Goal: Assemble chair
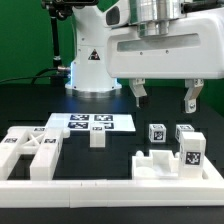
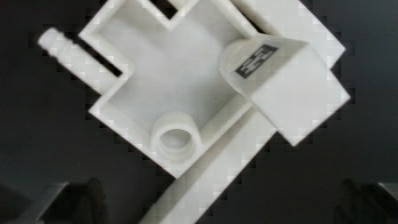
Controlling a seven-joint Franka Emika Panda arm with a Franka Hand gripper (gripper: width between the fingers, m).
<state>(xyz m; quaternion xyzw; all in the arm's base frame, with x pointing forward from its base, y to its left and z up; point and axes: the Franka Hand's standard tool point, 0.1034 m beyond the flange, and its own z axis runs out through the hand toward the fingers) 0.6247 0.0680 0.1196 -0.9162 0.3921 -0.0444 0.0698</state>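
Hovering gripper [image 1: 164, 97], jaws apart, above chair parts [image 1: 160, 166]

Bare tabletop [image 1: 118, 158] lies open in the middle; toward the exterior view's right, tagged cubes [image 1: 157, 132] and a notched piece [image 1: 168, 162] crowd it.

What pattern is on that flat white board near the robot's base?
The marker board carries several black-and-white square tags; the exterior view shows it best.

No word, number or brand can be read. The robot base [image 1: 88, 57] carries a small black triangle sign. Black-and-white square tags stand on the marker board [image 1: 90, 123], on one cube leg [image 1: 157, 132], on the neighbour leg [image 1: 186, 132] and on the notched piece [image 1: 192, 157]. In the wrist view, a blurred tag stands on a white part [image 2: 254, 58].
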